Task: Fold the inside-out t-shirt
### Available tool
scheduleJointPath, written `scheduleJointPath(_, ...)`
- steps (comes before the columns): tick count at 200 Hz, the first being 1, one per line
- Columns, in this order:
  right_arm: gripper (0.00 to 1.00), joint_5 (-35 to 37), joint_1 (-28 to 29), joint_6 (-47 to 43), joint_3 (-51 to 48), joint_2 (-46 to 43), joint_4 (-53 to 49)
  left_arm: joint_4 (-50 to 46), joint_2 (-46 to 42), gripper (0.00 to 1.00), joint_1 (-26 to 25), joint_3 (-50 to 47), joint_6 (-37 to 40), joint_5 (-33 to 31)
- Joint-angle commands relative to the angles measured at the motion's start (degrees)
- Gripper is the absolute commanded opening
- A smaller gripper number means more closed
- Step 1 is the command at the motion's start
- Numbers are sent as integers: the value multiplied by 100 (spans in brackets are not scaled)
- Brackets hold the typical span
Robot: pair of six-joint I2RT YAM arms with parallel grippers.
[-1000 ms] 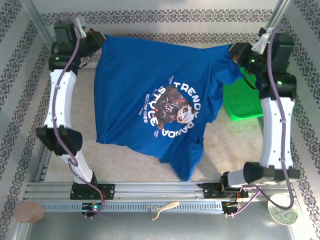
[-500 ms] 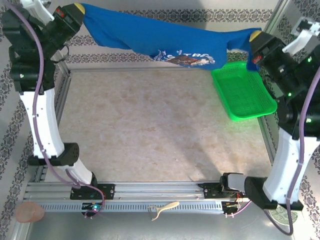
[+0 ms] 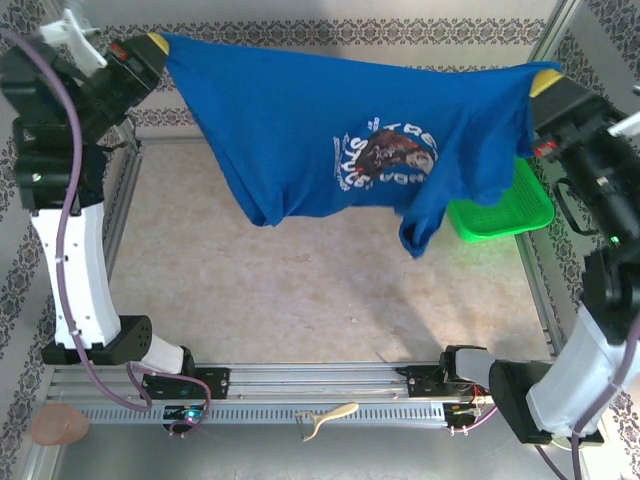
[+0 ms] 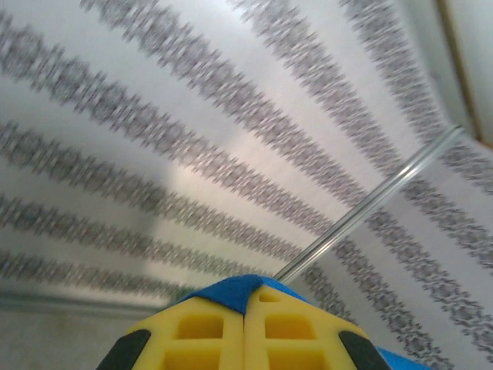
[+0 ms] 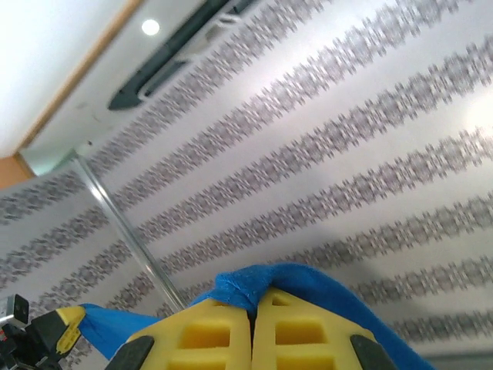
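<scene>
T-shirt (image 3: 300,130) is aloft, with its long axis running left-right over the far side of the table (image 3: 300,300). Chest graphic (image 3: 385,155) faces the top camera. Left gripper (image 3: 150,45) is clamped on one upper corner, right gripper (image 3: 545,80) on the other. The lower edge sags nearward, and a drooping sleeve overlaps the green basket (image 3: 510,205). Open tabletop runs from there to the near rail.

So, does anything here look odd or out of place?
The t-shirt isn't on the table; it hangs in the air, held up by the left gripper and right gripper. It hangs crooked, bunched, with one end drooping in front of the green basket. Nothing looks spilled or damaged.
</scene>
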Motion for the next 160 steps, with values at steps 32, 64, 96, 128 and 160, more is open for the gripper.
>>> scheduleJointPath(32,0,-329,-76,276,-980,287,839,151,516,0,142,-226,19,-102)
scheduleJointPath(64,0,-275,24,349,-1761,724,1451,617,1195,0,146,-675,65,-82)
scheduleJointPath(96,0,-163,284,157,-1308,1810,1574,389,2772,0,161,751,30,161)
scheduleJointPath(128,0,-66,467,75,333,3096,1239,537,4576,0,268,3208,-800,331)
scheduleJointPath(160,0,-99,421,426,2852,4358,718,1780,4651,0,461,3080,-1610,333)
